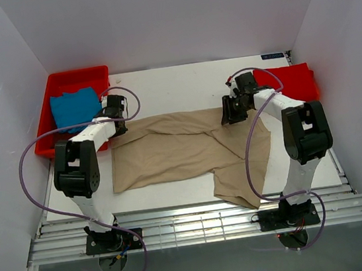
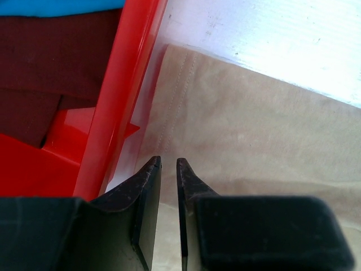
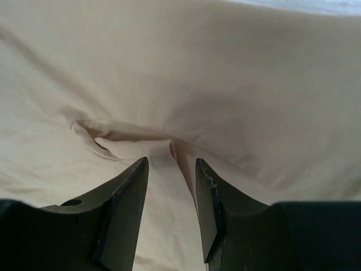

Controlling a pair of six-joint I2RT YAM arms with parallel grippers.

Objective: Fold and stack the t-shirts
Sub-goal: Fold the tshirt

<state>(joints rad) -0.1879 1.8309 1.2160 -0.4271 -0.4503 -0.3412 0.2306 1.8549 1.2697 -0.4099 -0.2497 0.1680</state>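
The left arm (image 1: 95,129) and right arm (image 1: 276,105) share one build: white tubular links between bulky black joint housings, each set on a black base (image 1: 113,242). A thin purple cable (image 1: 22,171) runs in loose loops from base to wrist on each. The left tool (image 2: 169,164) and right tool (image 3: 171,161) are black, their fingers (image 3: 125,203) flat wedges tapering to blunt tips.
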